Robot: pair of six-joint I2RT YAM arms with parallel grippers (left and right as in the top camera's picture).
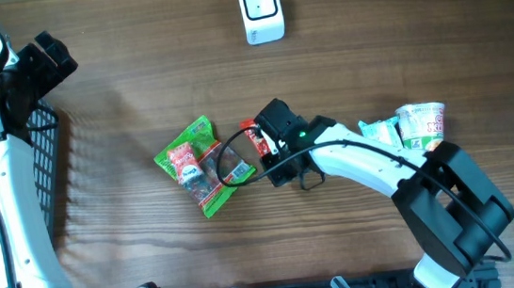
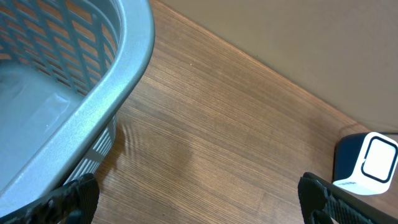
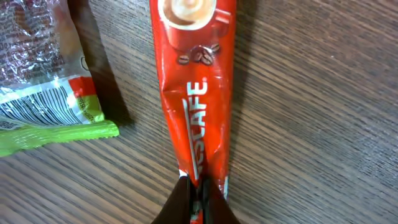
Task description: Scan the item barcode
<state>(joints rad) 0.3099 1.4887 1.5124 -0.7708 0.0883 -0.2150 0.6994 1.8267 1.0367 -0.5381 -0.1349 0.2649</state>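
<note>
Near the middle of the table (image 1: 138, 89), my right pincer (image 3: 196, 200) is pressed together on the tail end of a red coffee sachet (image 1: 254, 139). Both fingertips (image 3: 175, 211) nip its crimped seam between them. Seen from my right wrist, the sachet runs straight away from the fingers, printed face up. It has white lettering along its length and a coffee cup drawn at the far end. It appears to lie flat on the wood, though I cannot tell for sure whether any of it is raised.

Just beside it, on the side toward the left edge, lies a green snack packet (image 1: 204, 165) with its barcode panel showing. The two are close, and from above I cannot tell whether they touch.

The white scanner (image 1: 260, 9) stands upright near the far edge, well apart from the sachet. Toward the right edge sits a noodle cup (image 1: 423, 124) with a small pale green packet (image 1: 381, 132) just beside it.

My left pincer (image 2: 199, 202) hangs over the far left corner with its fingers wide apart and nothing between them. It is beside the rim of a grey lattice basket (image 2: 118, 81) that stands at the left edge. From that wrist the scanner shows off to one side, standing on the wood.
</note>
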